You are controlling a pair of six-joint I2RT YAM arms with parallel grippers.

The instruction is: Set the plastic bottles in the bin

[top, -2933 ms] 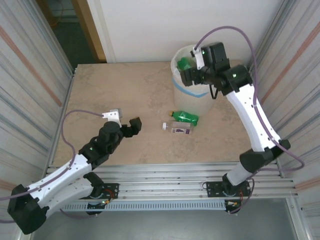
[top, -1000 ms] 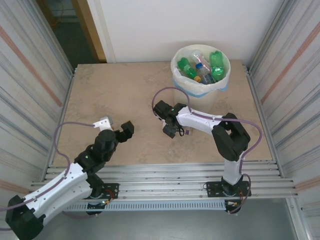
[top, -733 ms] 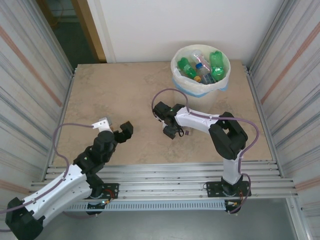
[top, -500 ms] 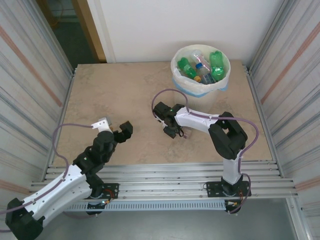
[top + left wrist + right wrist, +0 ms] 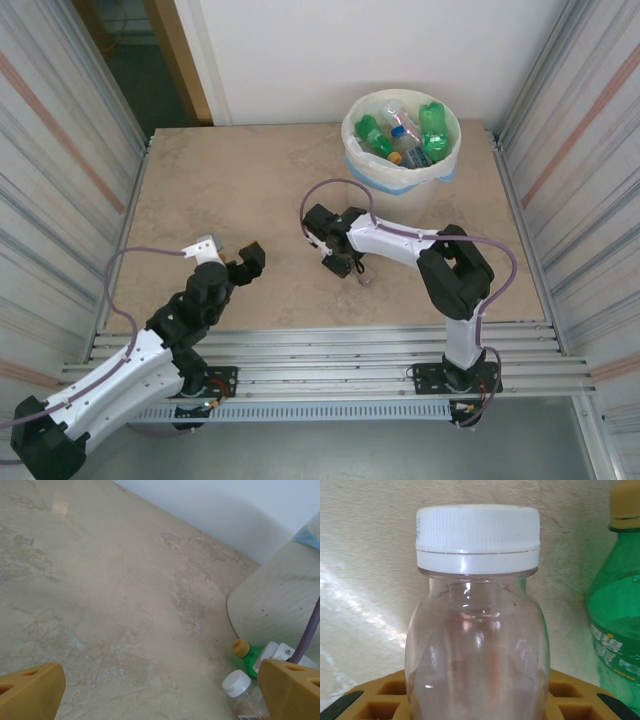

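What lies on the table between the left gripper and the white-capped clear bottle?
Nothing. The table is bare from the left gripper to the clear bottle, as the left wrist and top views show.

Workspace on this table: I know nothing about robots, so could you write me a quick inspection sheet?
Surface: beige marbled table, no spills seen.
Job's things: bin holds several bottles; clear bottle and green bottle are outside it.
Clutter: nothing seen.
Grippers: left gripper open and empty; right gripper closed around the clear bottle.
Cables: purple cables loop off both arms.
Surroundings: white wall behind, ribbed metal panels on both sides.
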